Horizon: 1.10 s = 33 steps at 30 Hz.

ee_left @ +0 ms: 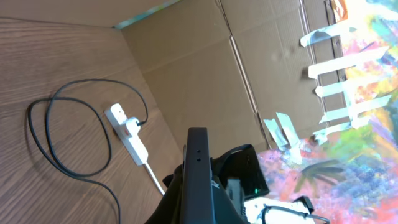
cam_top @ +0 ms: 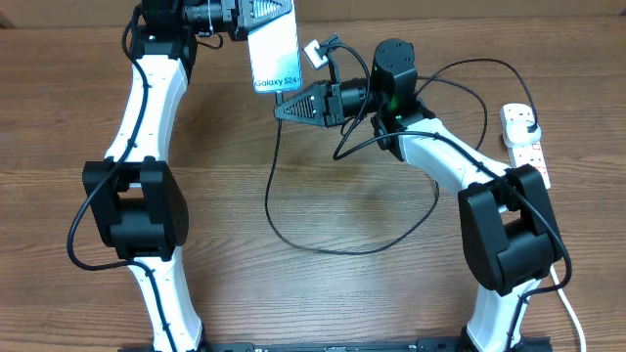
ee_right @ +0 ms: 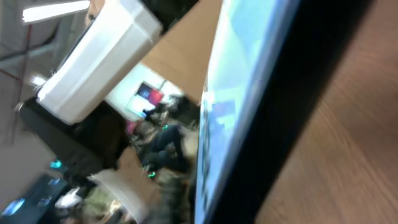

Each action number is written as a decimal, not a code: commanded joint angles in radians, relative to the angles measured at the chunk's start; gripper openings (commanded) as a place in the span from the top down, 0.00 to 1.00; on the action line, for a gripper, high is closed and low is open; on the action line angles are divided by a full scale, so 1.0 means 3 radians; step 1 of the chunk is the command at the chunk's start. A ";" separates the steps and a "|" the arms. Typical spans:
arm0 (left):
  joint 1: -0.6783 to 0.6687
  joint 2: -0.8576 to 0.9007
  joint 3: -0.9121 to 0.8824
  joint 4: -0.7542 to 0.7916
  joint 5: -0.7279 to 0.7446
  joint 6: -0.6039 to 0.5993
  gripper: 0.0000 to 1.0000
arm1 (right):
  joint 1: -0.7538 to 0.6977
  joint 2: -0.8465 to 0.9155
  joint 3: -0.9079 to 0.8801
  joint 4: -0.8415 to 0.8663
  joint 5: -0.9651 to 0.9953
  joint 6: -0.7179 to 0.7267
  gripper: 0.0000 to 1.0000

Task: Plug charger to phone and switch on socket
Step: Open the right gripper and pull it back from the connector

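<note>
Phone (cam_top: 274, 54) clamped in left hand (cam_top: 266, 16), top hidden; right hand (cam_top: 284, 108) grip unreadable, its view blurred.

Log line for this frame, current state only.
phase: post-insert, releasing | left end effector: holding phone raised | right end effector: charger tip in phone's port | socket: charger head plugged, switch unclear

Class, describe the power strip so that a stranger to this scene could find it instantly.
Find the right edge of the wooden table, just past the elbow of the right arm. The power strip lies flat there: a long white bar with red-marked switches, unlike the rounded arm.
</note>
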 commanded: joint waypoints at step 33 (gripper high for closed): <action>0.0292 -0.0015 0.0039 -0.0001 0.0276 -0.0003 0.96 | -0.1162 -0.0036 0.0067 -0.3063 0.0841 -0.1240 0.00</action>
